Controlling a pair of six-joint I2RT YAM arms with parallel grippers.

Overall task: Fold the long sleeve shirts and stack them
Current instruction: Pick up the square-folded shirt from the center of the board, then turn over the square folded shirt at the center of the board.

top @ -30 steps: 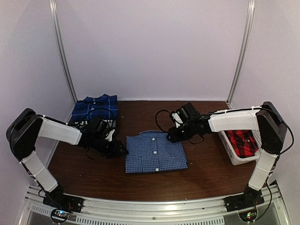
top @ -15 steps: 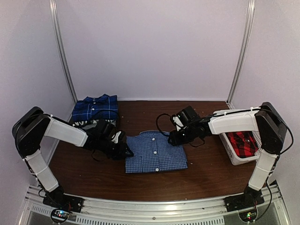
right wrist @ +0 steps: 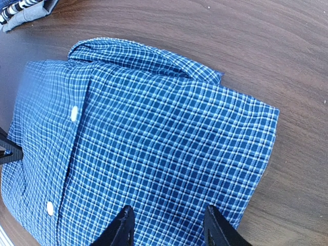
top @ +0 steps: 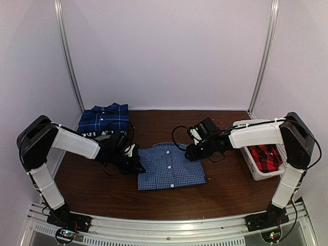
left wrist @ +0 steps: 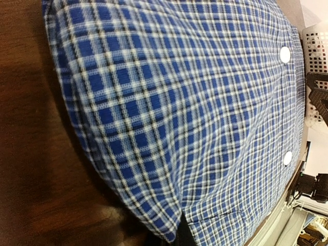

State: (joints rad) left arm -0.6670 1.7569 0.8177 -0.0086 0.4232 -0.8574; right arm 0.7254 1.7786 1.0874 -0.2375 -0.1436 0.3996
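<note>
A folded blue-and-white fine-check shirt (top: 171, 166) with white buttons lies at the middle of the brown table. My left gripper (top: 137, 167) is at its left edge, shut on the cloth. In the left wrist view the shirt (left wrist: 195, 102) fills much of the frame and folds over a dark fingertip (left wrist: 183, 236). My right gripper (top: 190, 152) hovers open over the shirt's far right corner. Its two black fingertips straddle the cloth (right wrist: 154, 133) in the right wrist view, and the gripper (right wrist: 166, 228) holds nothing. A folded darker blue plaid shirt (top: 105, 117) lies at the back left. A red-and-black plaid shirt (top: 264, 155) sits in the basket.
A white slatted basket (top: 251, 168) stands at the table's right edge, by the right arm. Bare brown tabletop (top: 174, 197) runs in front of the middle shirt, and more of the table (right wrist: 256, 46) shows beyond its collar. White walls close off the back and sides.
My left gripper has slid right, up to the middle shirt's left edge, and has shut on the cloth. The right gripper has hardly moved and stays open.
</note>
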